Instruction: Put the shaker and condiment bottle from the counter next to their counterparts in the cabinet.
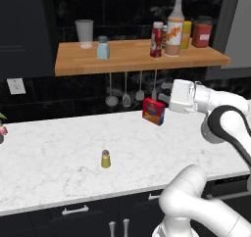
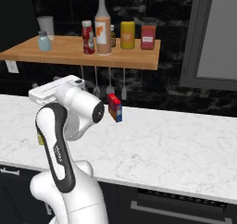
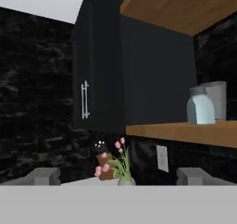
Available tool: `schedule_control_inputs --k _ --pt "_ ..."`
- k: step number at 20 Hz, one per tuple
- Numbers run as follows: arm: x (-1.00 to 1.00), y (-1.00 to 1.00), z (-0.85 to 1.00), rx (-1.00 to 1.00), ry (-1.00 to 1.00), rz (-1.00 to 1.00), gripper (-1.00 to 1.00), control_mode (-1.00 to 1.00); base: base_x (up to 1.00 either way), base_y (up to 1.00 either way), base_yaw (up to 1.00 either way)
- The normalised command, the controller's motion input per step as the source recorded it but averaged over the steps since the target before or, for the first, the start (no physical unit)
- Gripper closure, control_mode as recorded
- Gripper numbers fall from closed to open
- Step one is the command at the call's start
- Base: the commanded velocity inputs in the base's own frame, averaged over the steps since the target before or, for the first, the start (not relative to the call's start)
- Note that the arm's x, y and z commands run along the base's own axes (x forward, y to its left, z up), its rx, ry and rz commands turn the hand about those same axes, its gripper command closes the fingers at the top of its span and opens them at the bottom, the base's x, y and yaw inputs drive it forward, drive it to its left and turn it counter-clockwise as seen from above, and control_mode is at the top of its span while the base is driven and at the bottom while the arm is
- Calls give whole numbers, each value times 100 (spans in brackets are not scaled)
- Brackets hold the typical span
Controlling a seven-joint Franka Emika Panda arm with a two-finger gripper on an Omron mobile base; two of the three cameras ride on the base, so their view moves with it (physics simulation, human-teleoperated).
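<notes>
The yellow-green shaker (image 1: pixel 105 158) stands upright on the white marble counter (image 1: pixel 54 153), left of the middle. The red condiment bottle (image 1: pixel 157 39) (image 2: pixel 87 36) stands on the wooden cabinet shelf (image 1: pixel 132 59), touching or nearly touching the tall orange-labelled bottle (image 1: pixel 174 33) (image 2: pixel 102 28). The pale blue shaker (image 1: pixel 103 48) (image 3: pixel 200 109) stands further left on the shelf. My gripper (image 3: pixel 118 177) is open and empty, with its fingertips (image 3: pixel 44 176) wide apart. The white hand (image 1: pixel 180 96) hangs just below the shelf's right part, pointing left along the wall.
A red and yellow box (image 1: pixel 153 111) stands on the counter by the hand. Utensils (image 1: pixel 125 91) hang under the shelf. A glass (image 1: pixel 84 33), a yellow jar (image 2: pixel 127 34) and a red jar (image 2: pixel 148 36) share the shelf. A flower vase (image 3: pixel 115 167) is at the far left.
</notes>
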Motion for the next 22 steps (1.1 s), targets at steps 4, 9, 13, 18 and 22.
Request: schedule_control_inputs --k 4,9,13,18,22 --pt "-9 0 0 0 2 1 -100 -100 0 0 0" --pt "-1 0 -21 -6 11 16 -100 -100 0 0 0" --pt "-11 0 -56 -18 17 23 -100 -100 0 0 0" --pt "-37 0 -26 -18 16 21 -100 -100 0 0 0" --pt "-53 0 0 -4 0 23 -100 -100 0 0 0"
